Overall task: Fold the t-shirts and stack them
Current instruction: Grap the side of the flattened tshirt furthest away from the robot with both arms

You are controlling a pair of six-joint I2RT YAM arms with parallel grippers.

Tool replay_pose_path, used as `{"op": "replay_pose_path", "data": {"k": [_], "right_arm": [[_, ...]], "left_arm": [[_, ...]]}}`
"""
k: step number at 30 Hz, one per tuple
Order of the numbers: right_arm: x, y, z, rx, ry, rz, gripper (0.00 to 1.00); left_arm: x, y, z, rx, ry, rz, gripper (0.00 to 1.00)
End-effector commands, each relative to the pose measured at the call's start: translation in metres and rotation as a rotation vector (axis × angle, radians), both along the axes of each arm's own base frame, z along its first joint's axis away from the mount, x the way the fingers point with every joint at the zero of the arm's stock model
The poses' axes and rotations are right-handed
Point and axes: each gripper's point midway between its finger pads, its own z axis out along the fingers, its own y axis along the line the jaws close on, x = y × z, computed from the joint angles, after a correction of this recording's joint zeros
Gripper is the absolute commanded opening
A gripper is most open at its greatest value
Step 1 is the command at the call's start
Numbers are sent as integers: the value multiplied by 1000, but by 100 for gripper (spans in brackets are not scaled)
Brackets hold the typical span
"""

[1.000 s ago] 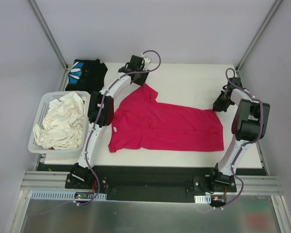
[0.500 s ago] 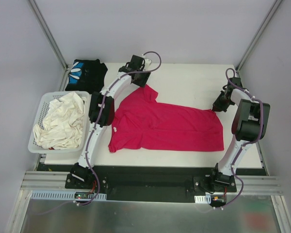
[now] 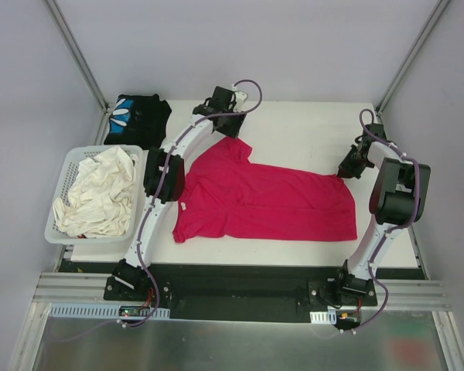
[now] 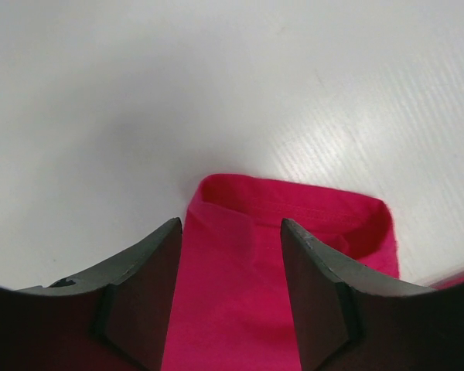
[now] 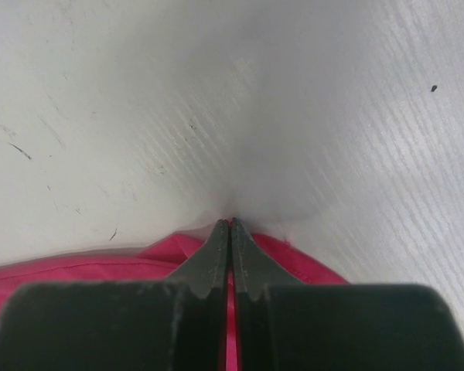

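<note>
A white bench (image 3: 309, 124) stands inside plain grey walls (image 3: 216, 46) with 2 slanted metal posts (image 3: 77, 54) at the far corners. A basket (image 3: 62, 174) of pale cloth (image 3: 97, 193) sits at the bench's left edge. The black shirt (image 3: 139, 117) lies bunched at the far left corner.

The red shirt (image 3: 263, 201) is spread flat mid-bench. The left claw (image 4: 232, 228) hangs over its far sleeve (image 4: 294, 224), jaws apart, with the sleeve lying flat below the gap. The right claw (image 5: 230, 222) is pressed together on the shirt's far right corner, red cloth showing on both sides of its tips.
</note>
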Motion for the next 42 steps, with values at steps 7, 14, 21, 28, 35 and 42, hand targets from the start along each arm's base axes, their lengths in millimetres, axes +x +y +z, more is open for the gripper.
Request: {"op": "replay_pose_path", "data": {"k": [7, 14, 21, 28, 35, 42], "right_arm": [[4, 4, 28, 6, -72, 16, 1], [5, 5, 32, 14, -83, 21, 1], [7, 6, 35, 19, -94, 26, 1], [7, 6, 39, 21, -103, 25, 1], [8, 8, 43, 29, -116, 28, 1], [8, 11, 43, 42, -120, 34, 1]], "left_arm": [[-12, -19, 10, -44, 21, -13, 52], [-10, 2, -4, -5, 51, 45, 54], [-5, 11, -10, 7, 58, 67, 55], [-12, 15, -21, 21, 99, 77, 55], [-13, 14, -24, 19, 115, 80, 55], [-12, 14, -26, 17, 119, 76, 47]]}}
